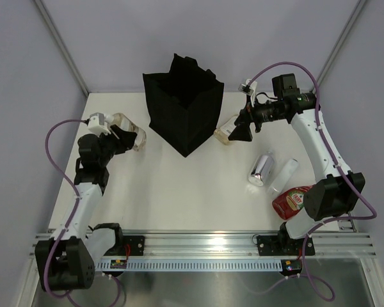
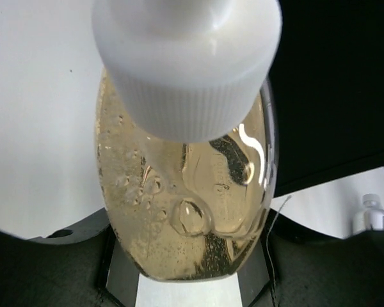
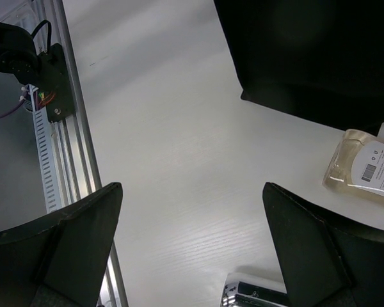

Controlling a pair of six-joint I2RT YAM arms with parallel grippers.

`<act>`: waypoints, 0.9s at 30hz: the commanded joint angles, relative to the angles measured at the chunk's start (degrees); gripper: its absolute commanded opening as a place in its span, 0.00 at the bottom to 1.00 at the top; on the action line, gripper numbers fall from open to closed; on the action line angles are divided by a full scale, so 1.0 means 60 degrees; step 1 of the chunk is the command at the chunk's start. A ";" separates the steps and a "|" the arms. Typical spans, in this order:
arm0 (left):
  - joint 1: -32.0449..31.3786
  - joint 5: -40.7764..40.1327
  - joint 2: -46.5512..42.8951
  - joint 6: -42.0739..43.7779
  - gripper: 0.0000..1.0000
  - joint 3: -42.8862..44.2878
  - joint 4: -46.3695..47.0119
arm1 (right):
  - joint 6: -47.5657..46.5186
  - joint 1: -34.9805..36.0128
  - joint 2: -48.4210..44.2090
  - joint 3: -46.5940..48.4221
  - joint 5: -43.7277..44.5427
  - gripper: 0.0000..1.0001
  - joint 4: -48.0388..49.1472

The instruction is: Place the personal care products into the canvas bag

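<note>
The black canvas bag (image 1: 182,112) stands open at the back middle of the table. My left gripper (image 1: 123,139) is shut on the clear amber bottle (image 2: 185,192) with its white cap (image 2: 185,57), held off the table left of the bag. My right gripper (image 1: 241,131) is open and empty above the table, right of the bag and next to the peach pump bottle (image 1: 224,133), which lies against the bag's foot. That bottle also shows in the right wrist view (image 3: 365,167). The shiny silver bottle (image 1: 262,168), the translucent white bottle (image 1: 284,176) and the red bottle (image 1: 292,201) lie at the right. The orange bottle is out of view.
The bag's dark side fills the right of the left wrist view (image 2: 333,83) and the top of the right wrist view (image 3: 307,57). The silver bottle's end shows below my right gripper (image 3: 256,295). The metal rail (image 1: 205,246) runs along the near edge.
</note>
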 commanded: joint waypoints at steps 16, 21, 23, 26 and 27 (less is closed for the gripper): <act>-0.2766 -0.0694 0.1632 -0.1198 0.00 0.6350 0.0938 | 0.0506 -0.0095 -0.0459 -0.0224 -0.0235 1.00 0.0430; -0.3426 -0.0945 0.4119 -0.1035 0.00 0.8328 0.0368 | 0.0638 -0.0154 -0.0810 -0.0633 -0.0089 1.00 0.0649; -0.3558 -0.0915 0.4738 -0.0905 0.00 0.9148 0.0061 | 0.0783 -0.0227 -0.1014 -0.0867 -0.0074 0.99 0.0882; -0.3734 -0.0857 0.5793 -0.0363 0.00 1.0115 -0.0467 | 0.1134 -0.0329 -0.1293 -0.1205 -0.0088 0.99 0.1351; -0.3792 -0.0828 0.6056 -0.0043 0.00 1.0393 -0.0816 | 0.1194 -0.0315 -0.1337 -0.1394 -0.0103 1.00 0.1425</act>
